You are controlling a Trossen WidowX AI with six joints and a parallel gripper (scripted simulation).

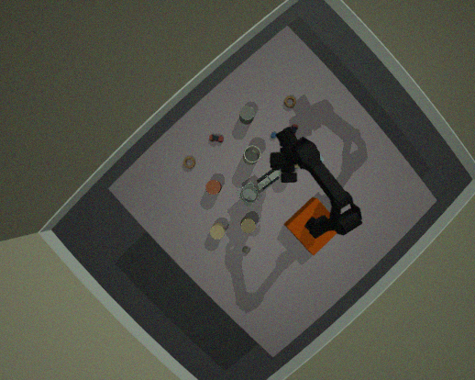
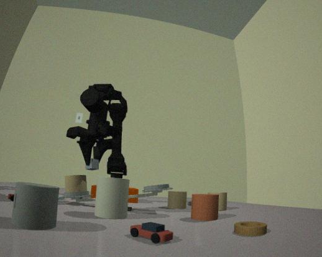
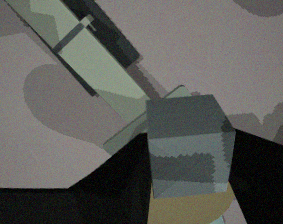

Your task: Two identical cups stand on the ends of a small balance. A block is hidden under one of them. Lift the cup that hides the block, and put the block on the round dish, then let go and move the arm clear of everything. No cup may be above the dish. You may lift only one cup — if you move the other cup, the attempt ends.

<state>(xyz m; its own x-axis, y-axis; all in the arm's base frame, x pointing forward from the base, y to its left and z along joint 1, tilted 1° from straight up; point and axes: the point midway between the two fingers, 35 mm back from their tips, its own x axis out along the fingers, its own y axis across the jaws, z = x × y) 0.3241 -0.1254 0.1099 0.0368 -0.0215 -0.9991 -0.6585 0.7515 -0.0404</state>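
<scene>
Top view, hand: the hand [image 1: 287, 160] [image 2: 92, 161] [image 3: 184, 139] is over the bench [image 1: 159, 193] [image 2: 188, 236] [image 3: 42, 160], its fingertips out of sight beneath the arm.
Balance: the balance [image 1: 269, 180] [image 2: 135, 195] [image 3: 104, 75] runs from a bare end pan [image 1: 248, 193] [image 2: 156, 187] to beneath the hand.
Round dish: only a pale blue sliver of the round dish [image 1: 322, 159] [image 3: 220, 220] shows beside the arm.
Toy car: a red toy car [image 1: 216, 138] [image 2: 151, 231] lies between the grey-green cylinder [image 1: 247, 113] [image 2: 35, 205] and a wooden ring [image 1: 184, 162] [image 2: 250, 230].
Exterior view, block: the grey block [image 2: 92, 164] [image 3: 189, 155] is grasped between the fingertips, above the bench.
Remaining cup: a tan cup [image 2: 76, 184] [image 3: 187, 206] stands on the lower end of the balance; the bare pan is higher.
Wrist view, grasp: both fingers flank the block, which partly covers the tan cup.
Dish: a pale blue edge shows at the bottom, just beside that cup.
</scene>
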